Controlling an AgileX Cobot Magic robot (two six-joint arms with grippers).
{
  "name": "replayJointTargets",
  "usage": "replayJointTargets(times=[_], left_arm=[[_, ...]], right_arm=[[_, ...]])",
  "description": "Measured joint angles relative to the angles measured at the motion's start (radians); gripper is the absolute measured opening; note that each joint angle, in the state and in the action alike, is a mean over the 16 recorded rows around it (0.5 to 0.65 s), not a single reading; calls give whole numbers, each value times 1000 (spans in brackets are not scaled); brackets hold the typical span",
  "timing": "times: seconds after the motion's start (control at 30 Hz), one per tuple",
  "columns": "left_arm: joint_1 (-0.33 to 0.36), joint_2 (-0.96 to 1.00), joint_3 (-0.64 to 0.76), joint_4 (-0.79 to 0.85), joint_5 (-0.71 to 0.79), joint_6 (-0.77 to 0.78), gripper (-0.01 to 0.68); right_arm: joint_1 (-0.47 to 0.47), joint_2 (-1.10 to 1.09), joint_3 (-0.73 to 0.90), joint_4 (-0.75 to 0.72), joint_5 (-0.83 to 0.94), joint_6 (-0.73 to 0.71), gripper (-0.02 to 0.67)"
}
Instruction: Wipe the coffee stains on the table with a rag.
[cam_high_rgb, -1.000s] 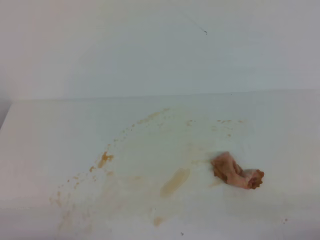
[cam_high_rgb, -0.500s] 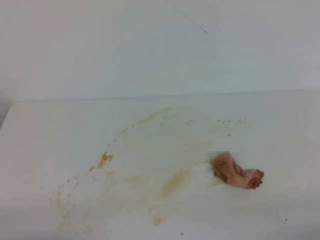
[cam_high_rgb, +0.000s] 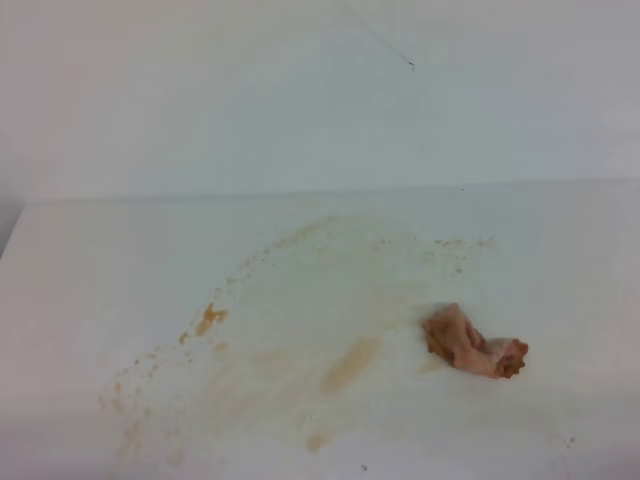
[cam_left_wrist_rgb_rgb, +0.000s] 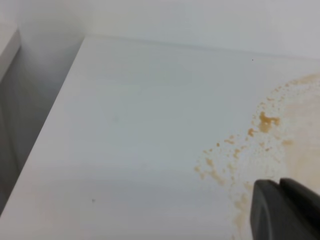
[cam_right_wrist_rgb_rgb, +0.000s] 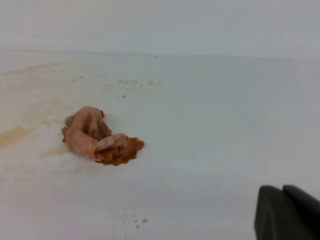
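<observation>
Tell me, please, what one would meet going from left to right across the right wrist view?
Tan coffee smear → crumpled rag → small brown speckles → dark tip of the right gripper.

We are seeing a plain white table, tan-brown stains speckling it, a pinkish-orange rag darkening to rust-brown at one end.

Smooth white table with a faint sheen, crumpled soft cloth rag with pinked edges, thin tan liquid coffee stains, smeared and speckled
</observation>
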Motion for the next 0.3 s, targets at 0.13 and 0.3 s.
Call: replayJointTargets(times=[0.13, 0.3], left_arm=[[0, 1, -5, 0, 0, 0, -3], [0, 5, -5, 0, 0, 0, -3]], right_arm=[[0, 0, 0, 0, 0, 0, 0], [0, 0, 0, 0, 0, 0, 0]])
